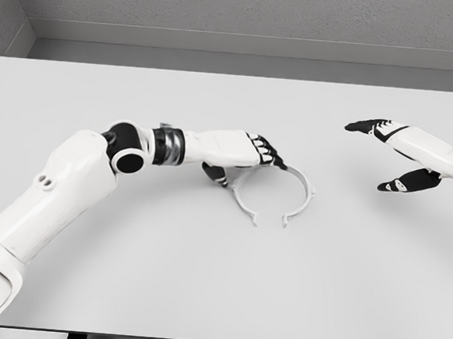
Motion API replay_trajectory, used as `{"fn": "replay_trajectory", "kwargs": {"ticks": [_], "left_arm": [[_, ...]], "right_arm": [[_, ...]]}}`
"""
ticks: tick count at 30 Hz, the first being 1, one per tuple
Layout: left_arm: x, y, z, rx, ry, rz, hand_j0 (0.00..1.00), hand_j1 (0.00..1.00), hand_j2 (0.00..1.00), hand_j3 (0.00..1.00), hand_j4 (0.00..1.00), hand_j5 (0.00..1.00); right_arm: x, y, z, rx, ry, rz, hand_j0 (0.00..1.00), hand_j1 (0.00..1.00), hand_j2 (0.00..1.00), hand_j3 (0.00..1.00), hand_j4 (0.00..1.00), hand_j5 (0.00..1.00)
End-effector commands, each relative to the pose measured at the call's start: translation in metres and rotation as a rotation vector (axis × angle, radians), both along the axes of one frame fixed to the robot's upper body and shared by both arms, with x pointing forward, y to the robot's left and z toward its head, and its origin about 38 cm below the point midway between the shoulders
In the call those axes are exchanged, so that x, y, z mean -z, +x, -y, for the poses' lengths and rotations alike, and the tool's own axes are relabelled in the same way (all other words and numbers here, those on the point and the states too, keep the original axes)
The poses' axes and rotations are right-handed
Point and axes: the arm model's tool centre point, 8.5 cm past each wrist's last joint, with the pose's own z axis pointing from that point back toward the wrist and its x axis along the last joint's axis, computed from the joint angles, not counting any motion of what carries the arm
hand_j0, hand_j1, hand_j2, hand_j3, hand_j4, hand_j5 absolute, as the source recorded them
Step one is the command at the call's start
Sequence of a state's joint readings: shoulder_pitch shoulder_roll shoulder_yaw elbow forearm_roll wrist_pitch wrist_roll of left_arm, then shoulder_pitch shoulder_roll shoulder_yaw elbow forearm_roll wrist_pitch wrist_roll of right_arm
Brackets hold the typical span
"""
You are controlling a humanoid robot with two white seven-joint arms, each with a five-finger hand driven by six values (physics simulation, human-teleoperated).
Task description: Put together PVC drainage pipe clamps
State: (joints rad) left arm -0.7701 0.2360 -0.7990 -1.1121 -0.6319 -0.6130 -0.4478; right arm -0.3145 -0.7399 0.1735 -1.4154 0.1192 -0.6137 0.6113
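Note:
A white PVC pipe clamp [302,183], an open ring with its gap facing the front edge, lies flat on the white table [202,277]. My left hand [247,162] reaches in from the lower left and sits over the ring's upper left arc. Its dark fingers [269,152] lie spread above the rim and its thumb [217,173] is held wide apart just left of the ring, so it is open. My right hand [392,155] hovers at the right, well clear of the clamp, open with fingers and thumb spread and nothing in it.
The table's back edge faces a grey wall [246,14]. Its front edge runs along the bottom of the view. No other parts show on the surface.

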Motion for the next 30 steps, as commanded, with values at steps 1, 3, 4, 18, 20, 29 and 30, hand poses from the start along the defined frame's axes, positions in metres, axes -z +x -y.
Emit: {"fn": "replay_trajectory", "kwargs": {"ticks": [1, 3, 4, 18, 20, 29, 30], "left_arm": [[-0.002, -0.001, 0.004, 0.004, -0.015, -0.004, 0.99, 0.99, 0.99, 0.99, 0.99, 0.99], [-0.002, -0.001, 0.005, 0.005, -0.016, -0.004, 0.99, 0.99, 0.99, 0.99, 0.99, 0.99], [-0.002, -0.001, 0.005, 0.005, -0.016, -0.006, 0.99, 0.99, 0.99, 0.99, 0.99, 0.99], [-0.029, -0.013, -0.017, 0.038, -0.087, 0.012, 0.99, 0.99, 0.99, 0.99, 0.99, 0.99], [-0.023, -0.02, -0.008, 0.065, -0.081, 0.001, 0.99, 0.99, 0.99, 0.99, 0.99, 0.99], [-0.011, -0.038, 0.013, 0.126, -0.074, -0.016, 0.99, 0.99, 0.99, 0.99, 0.99, 0.99], [-0.009, -0.039, 0.015, 0.129, -0.075, -0.02, 0.99, 0.99, 0.99, 0.99, 0.99, 0.99]], "right_arm": [[-0.001, 0.0, 0.0, 0.002, 0.007, -0.001, 1.0, 1.0, 1.0, 1.0, 1.0, 1.0], [-0.001, 0.0, 0.0, 0.002, 0.007, -0.001, 1.0, 1.0, 1.0, 1.0, 1.0, 1.0], [-0.001, 0.0, 0.0, 0.002, 0.008, -0.001, 1.0, 1.0, 1.0, 1.0, 1.0, 1.0], [-0.001, 0.0, 0.002, 0.005, 0.006, 0.0, 1.0, 1.0, 1.0, 1.0, 1.0, 1.0], [-0.002, 0.0, 0.002, 0.006, 0.006, 0.001, 1.0, 1.0, 1.0, 1.0, 1.0, 1.0], [-0.002, 0.0, 0.002, 0.006, 0.005, 0.001, 1.0, 1.0, 1.0, 1.0, 1.0, 1.0], [-0.002, 0.0, 0.002, 0.006, 0.006, 0.001, 1.0, 1.0, 1.0, 1.0, 1.0, 1.0]]}}
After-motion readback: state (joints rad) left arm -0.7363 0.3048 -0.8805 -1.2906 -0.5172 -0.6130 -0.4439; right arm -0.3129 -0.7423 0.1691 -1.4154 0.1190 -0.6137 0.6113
